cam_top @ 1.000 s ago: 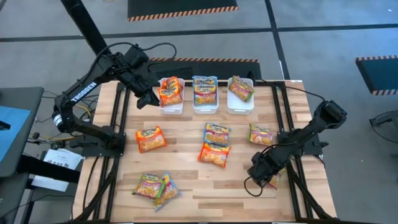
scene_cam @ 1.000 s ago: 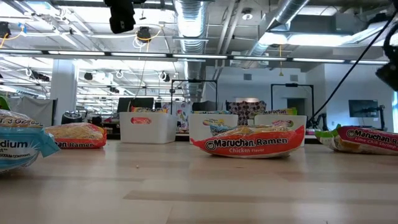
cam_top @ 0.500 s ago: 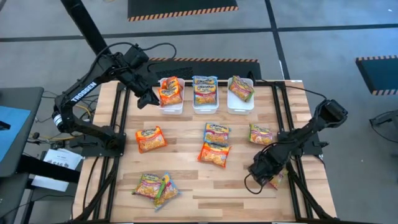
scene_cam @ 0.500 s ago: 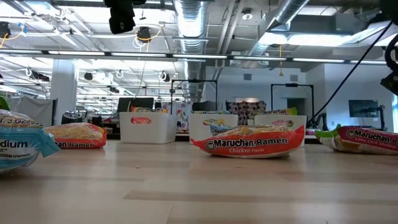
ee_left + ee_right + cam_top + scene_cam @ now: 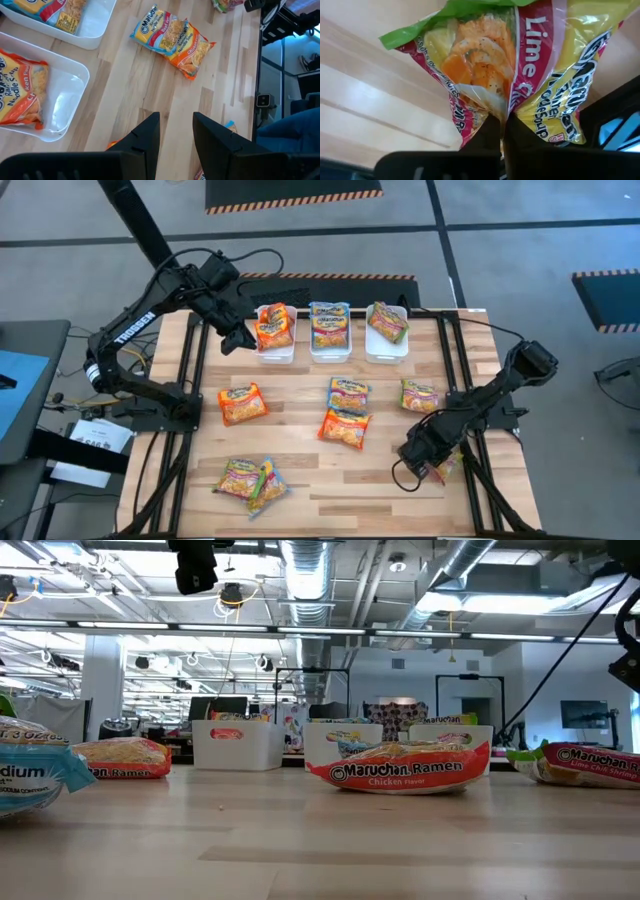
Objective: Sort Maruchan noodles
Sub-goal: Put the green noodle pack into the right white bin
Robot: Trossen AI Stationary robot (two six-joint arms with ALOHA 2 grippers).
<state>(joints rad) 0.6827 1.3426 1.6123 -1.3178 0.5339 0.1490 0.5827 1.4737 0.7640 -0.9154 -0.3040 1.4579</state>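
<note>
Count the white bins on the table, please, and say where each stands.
3, in a row at the table's far edge: left bin, middle bin, right bin. None seems hidden.

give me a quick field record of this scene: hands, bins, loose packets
right hand: shut on green-pink lime packet, near the table's right edge
left hand: part open, holding nothing, hovering beside the left bin
bins: three white, in a row at the far edge, each with noodles
left bin contents: orange packets
loose on table: orange packet, blue packet overlapping another orange one, green-pink packet, pair at the near-left
</note>
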